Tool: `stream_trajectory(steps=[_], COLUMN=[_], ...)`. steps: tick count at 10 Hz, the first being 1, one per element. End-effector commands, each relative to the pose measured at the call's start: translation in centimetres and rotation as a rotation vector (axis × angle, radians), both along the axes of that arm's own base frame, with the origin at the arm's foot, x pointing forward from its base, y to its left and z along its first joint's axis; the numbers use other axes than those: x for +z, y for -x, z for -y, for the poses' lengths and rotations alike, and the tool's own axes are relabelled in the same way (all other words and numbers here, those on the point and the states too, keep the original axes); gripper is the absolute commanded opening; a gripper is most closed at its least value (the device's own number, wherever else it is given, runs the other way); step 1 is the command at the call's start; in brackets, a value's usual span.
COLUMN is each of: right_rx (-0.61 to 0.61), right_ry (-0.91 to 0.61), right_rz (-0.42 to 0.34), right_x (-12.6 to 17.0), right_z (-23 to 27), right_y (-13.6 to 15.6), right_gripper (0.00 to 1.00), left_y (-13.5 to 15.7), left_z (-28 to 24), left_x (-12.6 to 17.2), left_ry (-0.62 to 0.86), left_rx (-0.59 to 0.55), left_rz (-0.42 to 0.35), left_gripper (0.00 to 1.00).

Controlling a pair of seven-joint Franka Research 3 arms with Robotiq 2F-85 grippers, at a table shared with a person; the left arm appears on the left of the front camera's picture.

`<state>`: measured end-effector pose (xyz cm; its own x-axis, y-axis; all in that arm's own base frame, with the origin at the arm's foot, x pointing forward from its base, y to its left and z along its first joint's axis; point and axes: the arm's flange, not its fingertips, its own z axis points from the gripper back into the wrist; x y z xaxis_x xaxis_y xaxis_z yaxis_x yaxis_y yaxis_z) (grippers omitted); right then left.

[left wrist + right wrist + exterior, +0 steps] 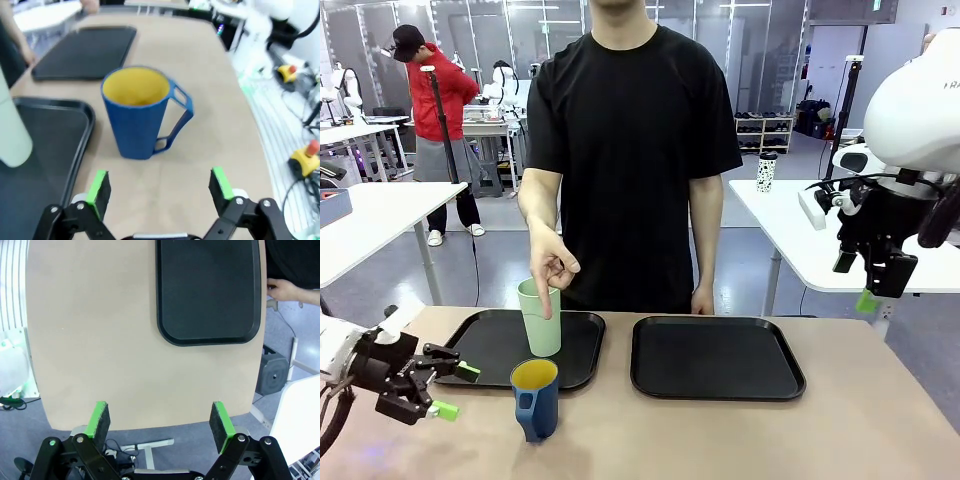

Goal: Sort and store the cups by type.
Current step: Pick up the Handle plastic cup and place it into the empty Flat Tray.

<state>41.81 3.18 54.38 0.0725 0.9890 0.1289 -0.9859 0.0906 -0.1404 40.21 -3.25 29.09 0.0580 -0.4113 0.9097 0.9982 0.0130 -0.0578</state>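
The pale green tumbler (541,325) is standing upright on the left tray (490,345), toward that tray's near right part. The person's hand (552,265) is hanging over it, with fingers lying across its rim. The dark blue mug (536,398), yellow inside, is sitting upright on the worktop (860,420), just off the left tray's near edge and apart from the tumbler. In the left wrist view, its handle is pointing away from that tray.

The left gripper (457,391) is hovering low by the left tray's near left corner. Its fingers are spread wide and gripping nothing, and they are facing the mug across a strip of bare worktop. The right tray (717,357) is lying just beside the left tray, on its right. The right gripper (855,282) is hanging high, well beyond the left tray on that same side. In the right wrist view its fingers are also standing wide apart with nothing between them. The person's other hand (701,300) is resting at the worktop's far edge, to the right of the left tray.
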Motion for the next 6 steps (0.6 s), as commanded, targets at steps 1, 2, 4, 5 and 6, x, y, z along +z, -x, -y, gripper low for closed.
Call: stream_trajectory(steps=[1, 2, 4, 5, 6], right_rx=[-0.017, -0.017, -0.017, -0.017, -0.017], right_ry=[0.011, 0.011, 0.011, 0.011, 0.011], right_rz=[-0.002, -0.002, -0.002, -0.002, -0.002], right_x=[0.02, 0.02, 0.02, 0.02, 0.02], right_z=[-0.03, -0.03, -0.03, -0.03, -0.03], right_y=[0.10, 0.10, 0.10, 0.10, 0.10], right_gripper=[1.00, 1.00, 1.00, 1.00, 1.00], left_y=[-1.12, -1.13, -1.11, -1.26, -0.56], left_z=[-0.73, -0.46, 0.08, -0.15, -0.26], left_x=[-1.18, -1.44, -2.00, -1.83, -1.66], left_ry=[0.117, 0.140, 0.153, 0.112, 0.124], left_rx=[-0.030, -0.058, -0.036, 0.031, -0.051], left_rz=[0.035, 0.022, 0.036, 0.046, 0.011], left_gripper=[1.00, 1.00, 1.00, 1.00, 1.00])
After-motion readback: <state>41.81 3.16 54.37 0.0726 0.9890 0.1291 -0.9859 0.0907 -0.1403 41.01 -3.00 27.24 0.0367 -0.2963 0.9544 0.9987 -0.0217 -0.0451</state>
